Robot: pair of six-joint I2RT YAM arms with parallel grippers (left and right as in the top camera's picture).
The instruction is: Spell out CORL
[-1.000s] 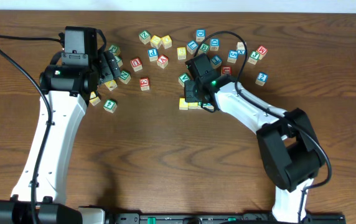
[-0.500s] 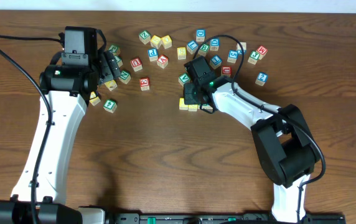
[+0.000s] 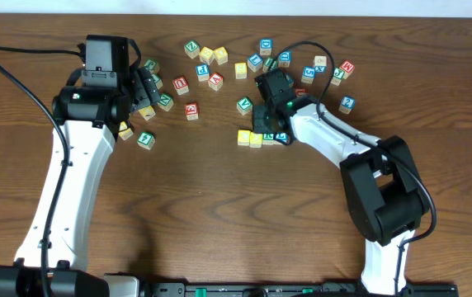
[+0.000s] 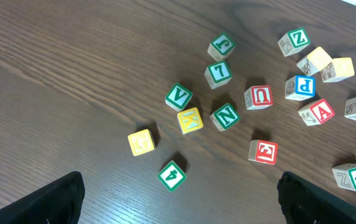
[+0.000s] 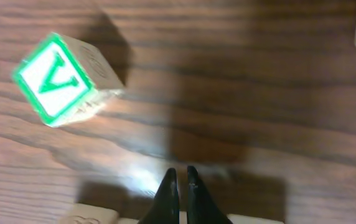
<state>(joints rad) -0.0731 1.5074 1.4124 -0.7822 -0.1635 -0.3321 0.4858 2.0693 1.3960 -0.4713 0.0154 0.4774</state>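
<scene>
A short row of blocks lies at the table's middle: two yellow ones on the left and a blue one at the right end. Their letters are too small to read. My right gripper hovers just behind the row, fingers shut and empty; pale block tops show at the bottom of the right wrist view. A green V block lies to its left. My left gripper is wide open above loose blocks, close to a green 4 block.
Loose letter blocks are scattered across the back. Near the left gripper lie a green N, a yellow block, a red U, a red E and a blue P. The right arm crosses the right side.
My right gripper has moved to the right along the row, uncovering the yellow blocks on the left. The left arm has not moved.
</scene>
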